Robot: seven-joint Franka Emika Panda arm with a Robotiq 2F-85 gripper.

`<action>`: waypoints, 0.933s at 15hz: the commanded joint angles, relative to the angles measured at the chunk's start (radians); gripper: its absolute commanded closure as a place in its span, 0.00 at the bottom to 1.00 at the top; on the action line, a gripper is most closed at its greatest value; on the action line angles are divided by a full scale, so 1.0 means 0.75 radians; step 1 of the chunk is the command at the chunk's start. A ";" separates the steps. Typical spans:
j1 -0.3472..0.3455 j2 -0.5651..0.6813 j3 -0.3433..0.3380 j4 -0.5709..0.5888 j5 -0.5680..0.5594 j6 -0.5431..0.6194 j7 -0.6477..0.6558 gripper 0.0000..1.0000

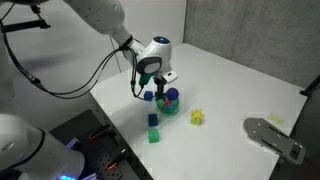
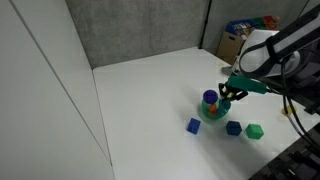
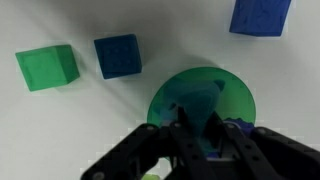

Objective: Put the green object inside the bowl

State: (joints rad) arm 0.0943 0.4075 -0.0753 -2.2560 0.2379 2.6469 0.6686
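In the wrist view my gripper (image 3: 200,128) is shut on the green object (image 3: 201,100), a dark teal, irregular toy that sits between the fingers. It hangs directly over the round green bowl (image 3: 235,100), which lies just below the fingertips. In both exterior views the gripper (image 1: 163,82) (image 2: 227,93) hovers at the bowl (image 1: 171,102) (image 2: 213,112) on the white table. The held toy is too small to make out clearly there. I cannot tell whether the toy touches the bowl's floor.
A bright green cube (image 3: 47,68) (image 1: 154,134) (image 2: 254,131), a teal-blue cube (image 3: 118,55) (image 1: 153,119) (image 2: 233,128) and a blue block (image 3: 260,15) (image 1: 148,96) (image 2: 193,125) lie close to the bowl. A yellow object (image 1: 197,117) and a grey device (image 1: 272,136) lie further along the table.
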 commanded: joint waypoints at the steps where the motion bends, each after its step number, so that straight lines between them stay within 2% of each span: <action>1: 0.012 0.083 -0.019 0.082 -0.017 -0.005 0.048 0.92; 11: 0.028 0.241 -0.022 0.208 -0.011 -0.006 0.042 0.92; 12: 0.027 0.248 -0.021 0.215 -0.010 -0.011 0.036 0.80; 13: 0.023 0.251 -0.017 0.219 -0.008 -0.020 0.026 0.52; 14: 0.021 0.252 -0.015 0.220 -0.008 -0.022 0.019 0.53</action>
State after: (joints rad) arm 0.1054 0.5806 -0.0810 -2.1210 0.2379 2.6473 0.6794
